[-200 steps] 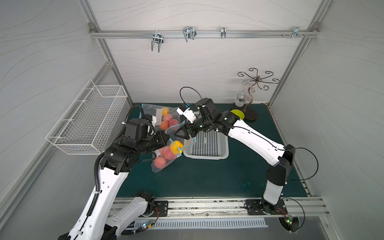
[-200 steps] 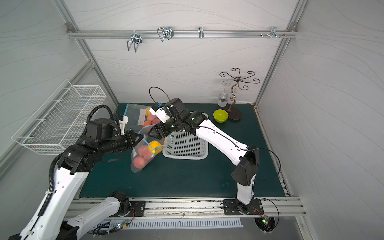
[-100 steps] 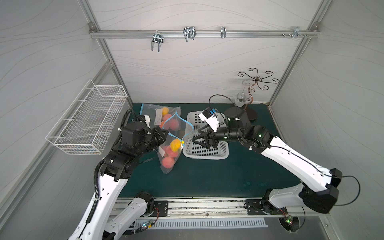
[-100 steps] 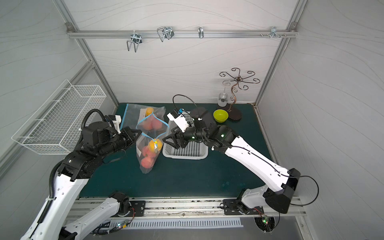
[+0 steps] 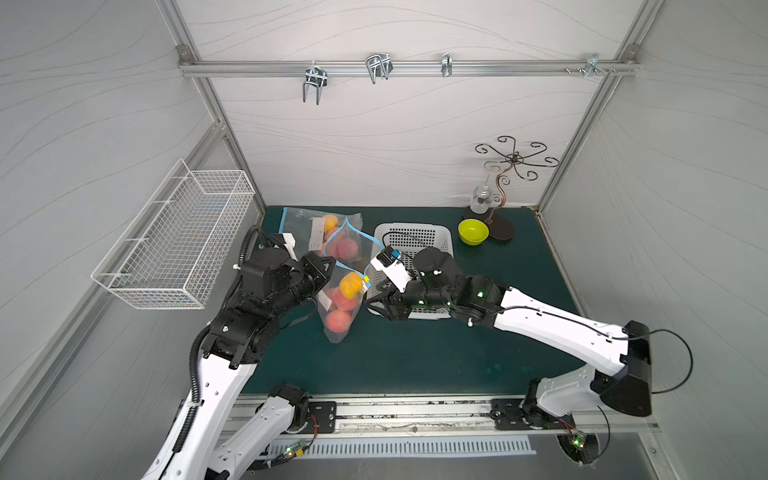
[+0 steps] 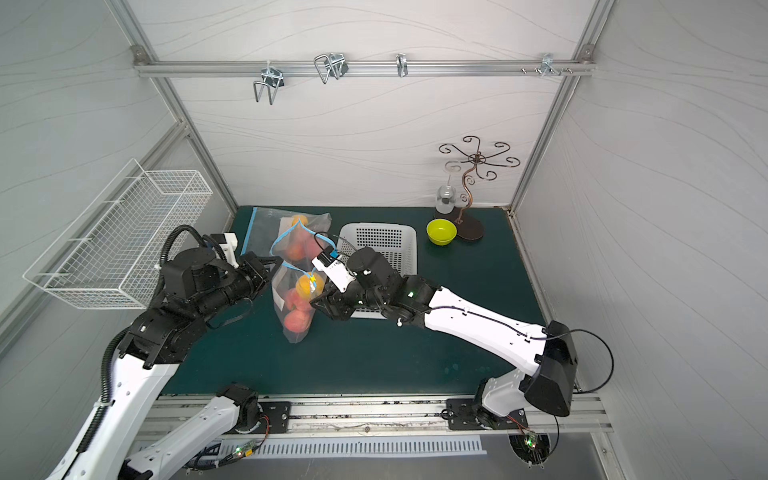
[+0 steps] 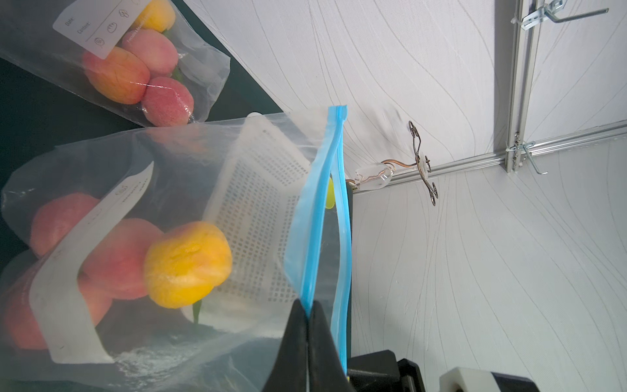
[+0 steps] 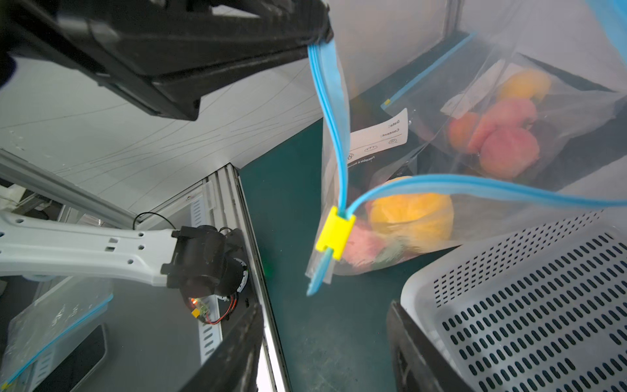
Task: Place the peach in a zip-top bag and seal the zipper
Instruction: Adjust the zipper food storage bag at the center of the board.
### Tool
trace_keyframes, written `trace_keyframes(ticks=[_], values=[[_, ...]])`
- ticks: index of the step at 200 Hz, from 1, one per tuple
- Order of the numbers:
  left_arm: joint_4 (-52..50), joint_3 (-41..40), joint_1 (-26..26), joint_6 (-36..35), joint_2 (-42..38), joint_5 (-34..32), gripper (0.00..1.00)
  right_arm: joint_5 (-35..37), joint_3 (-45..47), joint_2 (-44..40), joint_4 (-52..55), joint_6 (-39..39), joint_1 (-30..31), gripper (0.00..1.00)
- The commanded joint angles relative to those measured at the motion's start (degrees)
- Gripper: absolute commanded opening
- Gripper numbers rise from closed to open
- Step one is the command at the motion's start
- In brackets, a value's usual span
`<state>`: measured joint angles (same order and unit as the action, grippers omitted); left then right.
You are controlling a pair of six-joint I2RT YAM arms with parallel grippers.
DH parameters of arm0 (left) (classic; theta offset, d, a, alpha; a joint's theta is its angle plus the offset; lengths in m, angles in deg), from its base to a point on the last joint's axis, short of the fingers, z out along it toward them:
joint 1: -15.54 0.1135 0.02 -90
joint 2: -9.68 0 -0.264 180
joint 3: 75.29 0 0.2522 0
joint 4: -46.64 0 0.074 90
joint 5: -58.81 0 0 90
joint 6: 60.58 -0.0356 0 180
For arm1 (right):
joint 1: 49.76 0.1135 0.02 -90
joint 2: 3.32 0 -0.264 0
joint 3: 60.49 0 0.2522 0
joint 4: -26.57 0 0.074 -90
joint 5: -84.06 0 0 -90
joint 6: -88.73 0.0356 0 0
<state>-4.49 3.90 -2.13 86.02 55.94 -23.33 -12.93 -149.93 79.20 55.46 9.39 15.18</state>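
A clear zip-top bag (image 5: 341, 308) (image 6: 296, 309) hangs upright over the green mat, holding several peaches, a yellow-orange one (image 7: 188, 264) on top of pink ones. My left gripper (image 7: 308, 307) (image 5: 328, 266) is shut on the bag's blue zipper strip (image 7: 319, 203). The bag mouth stands open: the two tracks part just past the yellow slider (image 8: 336, 234). My right gripper (image 8: 325, 339) (image 5: 374, 297) is open and empty, low beside the bag's slider end, with the slider a little ahead of its fingers.
A second bag of peaches (image 5: 332, 237) lies at the back left. The white perforated basket (image 5: 415, 245) stands right beside my right gripper. A green bowl (image 5: 473, 231) and a wire stand (image 5: 505, 195) sit at the back right. A wire basket (image 5: 174, 245) hangs on the left wall.
My right gripper left the bag mouth, swung over the white basket, then came back low beside the bag with narrower jaws. The bag now hangs more upright from my left gripper.
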Motion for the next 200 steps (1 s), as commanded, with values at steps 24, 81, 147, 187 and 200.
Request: trace_keyframes(ticks=[24, 81, 147, 187, 200], values=[[4.42, 0.22, 0.18, 1.40, -0.79, -0.74, 0.00, 7.72, -0.91, 2.87, -7.30, -0.19, 1.85, 0.57], [4.39, -0.34, 0.17, 1.43, -1.03, -0.95, 0.00, 10.34, 0.25, 3.70, -11.31, 2.25, 2.05, 0.44], [4.57, -1.19, 0.17, 1.58, -1.73, -1.54, 0.00, 11.13, 0.92, 2.97, -12.59, 2.70, 2.29, 0.29], [4.06, -1.04, 0.17, 1.32, -2.00, -2.38, 0.00, 12.66, 2.35, 1.78, -12.06, 2.86, 2.46, 0.21], [3.92, -1.16, 0.11, 1.35, -2.16, -2.69, 0.00, 13.04, 2.89, 1.20, -12.07, 2.85, 2.46, 0.20]])
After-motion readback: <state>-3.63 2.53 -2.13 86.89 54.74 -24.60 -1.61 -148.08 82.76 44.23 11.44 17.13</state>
